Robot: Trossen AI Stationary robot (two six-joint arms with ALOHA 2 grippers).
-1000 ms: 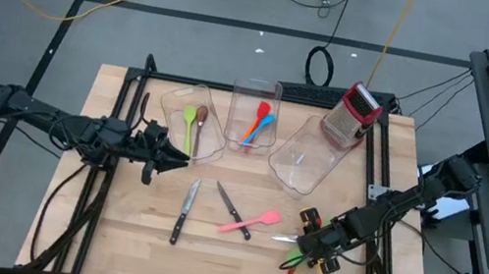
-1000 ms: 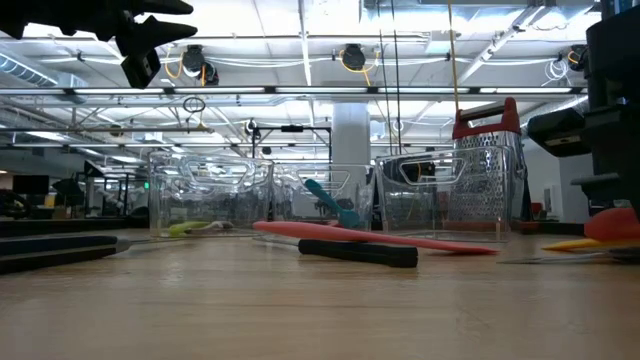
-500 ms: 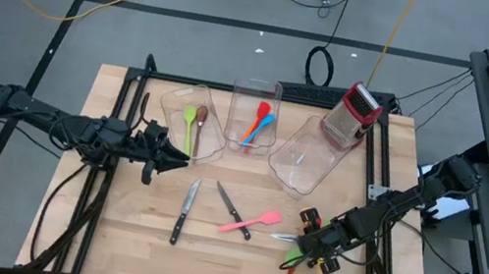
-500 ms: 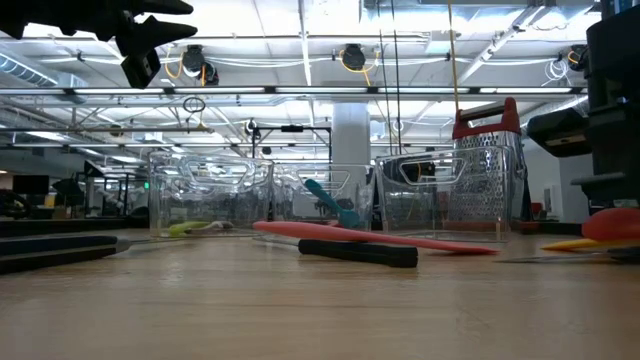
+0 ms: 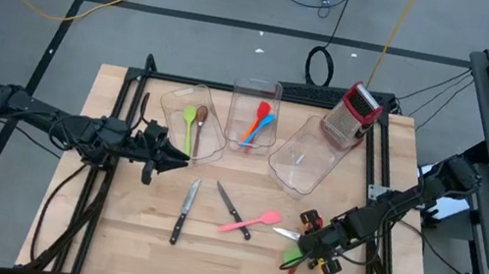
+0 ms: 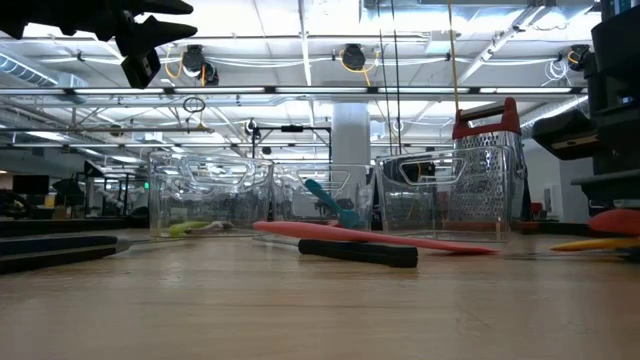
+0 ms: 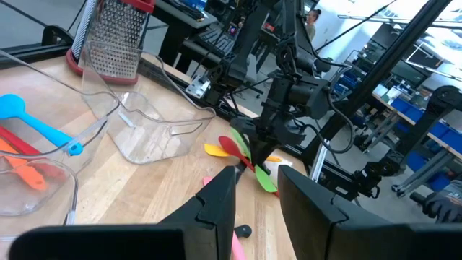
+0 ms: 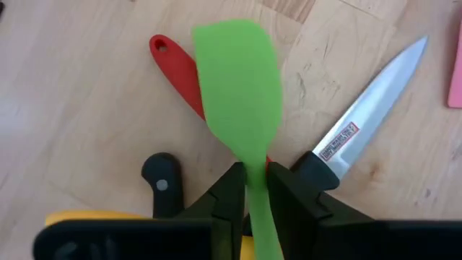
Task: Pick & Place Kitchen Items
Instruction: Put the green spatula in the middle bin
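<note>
The right claw [image 8: 249, 184] sat low over the near right part of the desk [image 5: 126, 247], its two fingers still a little open around the handle of a green spatula [image 8: 242, 108]. The spatula's blade pointed away from the claw, lying across a red spoon [image 8: 177, 68], with a steel knife [image 8: 361, 119] beside it and a yellow utensil [image 6: 590, 243] under the claw. The left claw [image 5: 154, 155] hung over the left half of the desk, just near of the left bin [image 5: 208, 146], its fingers a little apart and holding nothing. Two black-handled knives [image 5: 184, 212] and a pink spatula [image 5: 250, 223] lay mid-desk. A green spoon [image 5: 188, 123] and a brown spoon [image 5: 199, 122] rested in the left bin, and blue and orange utensils [image 5: 257, 124] in the middle bin [image 5: 258, 88].
</note>
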